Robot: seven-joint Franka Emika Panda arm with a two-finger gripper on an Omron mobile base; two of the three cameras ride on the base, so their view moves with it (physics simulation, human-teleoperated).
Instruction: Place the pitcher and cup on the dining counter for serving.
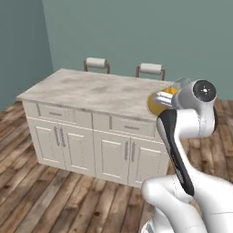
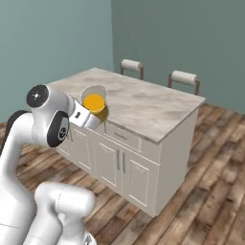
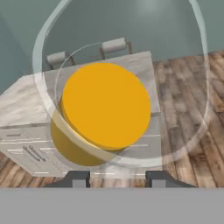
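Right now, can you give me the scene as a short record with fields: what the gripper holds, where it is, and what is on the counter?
gripper: shut on pitcher, fingers at its near side
pitcher: clear-walled, with yellow filling; held in the air, tilted, at the counter's near edge
pitcher set down: not yet
counter: beige marbled top over cream cabinets; nothing seen resting on it
stools: two, behind the counter's far side
floor: wooden planks
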